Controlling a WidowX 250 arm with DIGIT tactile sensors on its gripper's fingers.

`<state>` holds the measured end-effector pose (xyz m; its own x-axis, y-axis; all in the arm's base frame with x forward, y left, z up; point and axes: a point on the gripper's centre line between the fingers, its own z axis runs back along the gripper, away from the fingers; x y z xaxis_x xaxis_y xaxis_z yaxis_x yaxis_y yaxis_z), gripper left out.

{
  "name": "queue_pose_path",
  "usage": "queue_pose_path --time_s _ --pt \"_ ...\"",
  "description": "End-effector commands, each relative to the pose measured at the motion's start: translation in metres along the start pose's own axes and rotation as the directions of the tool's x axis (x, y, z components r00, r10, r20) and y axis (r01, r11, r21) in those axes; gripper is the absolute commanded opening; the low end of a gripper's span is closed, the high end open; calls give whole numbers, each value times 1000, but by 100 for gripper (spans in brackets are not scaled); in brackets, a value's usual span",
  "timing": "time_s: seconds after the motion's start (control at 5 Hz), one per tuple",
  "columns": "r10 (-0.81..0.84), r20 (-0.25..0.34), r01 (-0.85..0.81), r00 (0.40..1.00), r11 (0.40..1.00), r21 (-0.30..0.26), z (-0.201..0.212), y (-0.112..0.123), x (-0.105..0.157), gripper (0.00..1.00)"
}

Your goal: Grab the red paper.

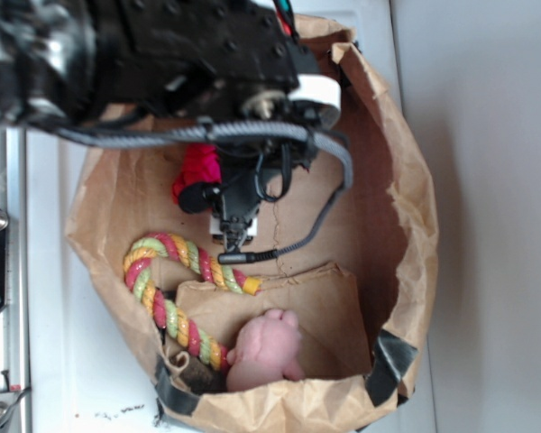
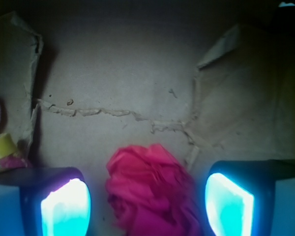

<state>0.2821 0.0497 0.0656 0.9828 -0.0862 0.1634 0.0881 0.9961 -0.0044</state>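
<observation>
The red paper [image 2: 150, 189] is a crumpled red ball lying on the brown paper floor of a bag. In the wrist view it sits between my two glowing fingertips [image 2: 66, 206], with a gap on each side. My gripper [image 2: 147, 209] is open around it and does not touch it. In the exterior view the red paper [image 1: 197, 167] shows just left of the black gripper [image 1: 212, 194], partly hidden by the arm.
A red-yellow-green twisted rope toy [image 1: 176, 284] and a pale pink plush lump [image 1: 266, 347] lie in the bag's lower part. The brown paper bag's walls [image 1: 406, 225] rise all round. A torn seam [image 2: 113, 113] crosses the bag floor. A metal rail [image 1: 0, 271] stands at left.
</observation>
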Motion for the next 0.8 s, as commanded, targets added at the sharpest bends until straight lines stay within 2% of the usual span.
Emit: queue_pose_path --time_s 0.0,0.6 --pt "-23 22 22 999 999 38 1 3 3 100" --pt "-50 -34 53 998 995 87 -19 6 -8 100"
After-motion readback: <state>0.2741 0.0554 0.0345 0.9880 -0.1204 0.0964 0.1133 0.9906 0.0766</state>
